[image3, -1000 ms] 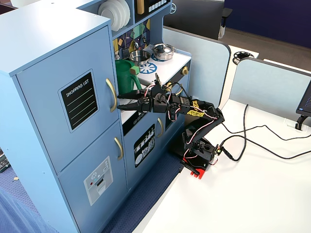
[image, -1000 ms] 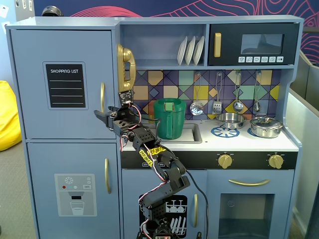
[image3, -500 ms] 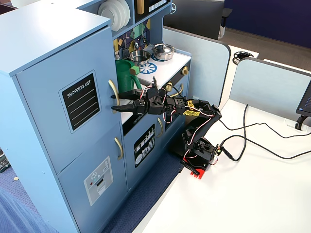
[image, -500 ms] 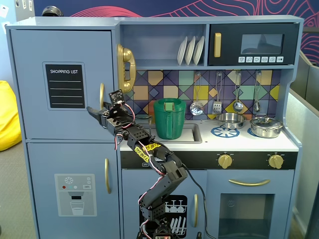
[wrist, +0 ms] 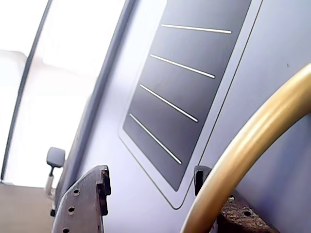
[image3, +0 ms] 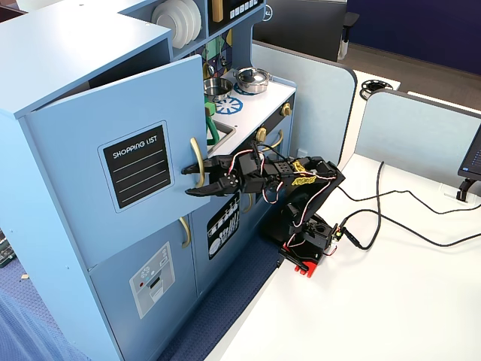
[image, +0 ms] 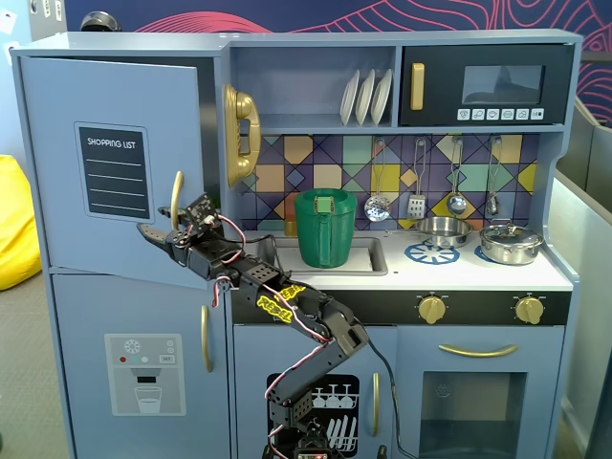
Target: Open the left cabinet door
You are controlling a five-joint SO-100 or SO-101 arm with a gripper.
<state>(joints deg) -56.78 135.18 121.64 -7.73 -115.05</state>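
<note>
- The left cabinet door [image: 110,163] hangs ajar, its handle side swung out from the cabinet.
- On it: a black chalkboard [image: 114,171] reading "SHOPPING LIST" and a curved gold handle [image: 176,199].
- The gripper [image: 164,235] sits at the handle's lower end, jaws parted; contact cannot be told.
- Below is the dispenser door [image: 134,368].
- A green pot [image: 325,228] stands in the sink [image: 368,260].

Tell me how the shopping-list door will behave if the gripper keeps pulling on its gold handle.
The left cabinet door looks like a rigid flat panel, already ajar, so it should swing on its hinge rather than flex. The curved gold handle looks smooth and glossy, so the gripper, open around it, may slide along it.
</note>
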